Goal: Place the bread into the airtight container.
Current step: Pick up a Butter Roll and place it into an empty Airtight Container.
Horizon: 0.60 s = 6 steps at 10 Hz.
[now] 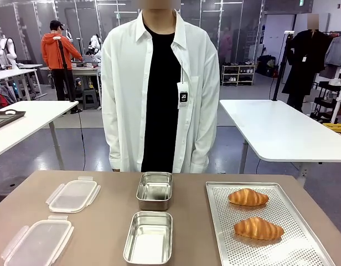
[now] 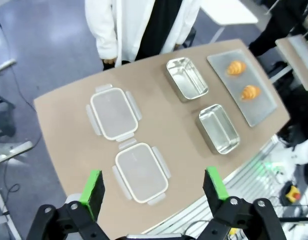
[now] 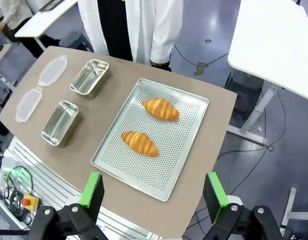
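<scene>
Two golden-brown, crescent-shaped croissants [image 1: 248, 197] lie apart on the perforated metal baking tray [image 1: 295, 249], right of two empty rectangular steel containers [image 1: 149, 237]. Two translucent plastic clip lids [image 1: 73, 195] lie further left. The left gripper [image 2: 154, 182] and right gripper [image 3: 153, 185] hang high above the brown table [image 1: 104, 221], jaws spread wide, holding nothing. The croissants are probably light, flaky and easily crushed, though any fine layering in the crust is too small to read. A gentle hold across the thick middle suits them best.

Front camera sits low, facing across the bench [image 1: 107, 224] to the person [image 1: 159, 83]. Your wrist cameras look down from high; all share the tray [image 3: 169, 150].
</scene>
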Available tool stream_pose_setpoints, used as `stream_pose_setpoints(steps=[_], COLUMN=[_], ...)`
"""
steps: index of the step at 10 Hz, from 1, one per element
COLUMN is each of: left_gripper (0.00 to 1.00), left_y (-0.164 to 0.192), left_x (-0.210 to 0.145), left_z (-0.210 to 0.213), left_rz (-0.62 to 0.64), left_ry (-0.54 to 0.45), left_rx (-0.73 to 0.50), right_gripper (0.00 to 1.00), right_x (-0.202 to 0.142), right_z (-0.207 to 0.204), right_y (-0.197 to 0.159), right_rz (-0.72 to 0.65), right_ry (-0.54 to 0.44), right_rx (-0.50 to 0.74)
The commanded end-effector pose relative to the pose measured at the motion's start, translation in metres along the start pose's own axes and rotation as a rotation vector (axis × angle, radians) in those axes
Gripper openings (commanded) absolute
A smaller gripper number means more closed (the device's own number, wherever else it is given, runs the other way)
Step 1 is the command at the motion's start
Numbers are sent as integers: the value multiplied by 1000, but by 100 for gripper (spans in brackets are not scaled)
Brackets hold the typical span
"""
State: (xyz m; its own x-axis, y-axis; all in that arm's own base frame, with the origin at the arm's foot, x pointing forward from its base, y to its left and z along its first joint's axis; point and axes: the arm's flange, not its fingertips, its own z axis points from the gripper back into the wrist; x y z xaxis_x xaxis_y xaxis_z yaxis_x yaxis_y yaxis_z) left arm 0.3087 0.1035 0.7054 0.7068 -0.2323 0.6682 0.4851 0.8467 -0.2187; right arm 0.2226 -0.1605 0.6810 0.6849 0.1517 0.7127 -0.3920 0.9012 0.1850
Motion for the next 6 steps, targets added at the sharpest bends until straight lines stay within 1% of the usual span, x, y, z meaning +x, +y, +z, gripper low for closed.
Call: stream_pose_setpoints(steps=[1, 2, 6], left_gripper=[100, 100, 100], left_y=[-7, 0, 0], left_x=[-6, 0, 0], left_z=[-2, 0, 0], left_rz=[-15, 0, 0], left_ry=[-38, 0, 0], left_rx=[-42, 0, 0], right_gripper=[100, 100, 100], right_x=[4, 0, 0], right_z=[-23, 0, 0], right_y=[1, 0, 0], right_rz=[17, 0, 0], right_ry=[16, 0, 0], right_rx=[-11, 0, 0])
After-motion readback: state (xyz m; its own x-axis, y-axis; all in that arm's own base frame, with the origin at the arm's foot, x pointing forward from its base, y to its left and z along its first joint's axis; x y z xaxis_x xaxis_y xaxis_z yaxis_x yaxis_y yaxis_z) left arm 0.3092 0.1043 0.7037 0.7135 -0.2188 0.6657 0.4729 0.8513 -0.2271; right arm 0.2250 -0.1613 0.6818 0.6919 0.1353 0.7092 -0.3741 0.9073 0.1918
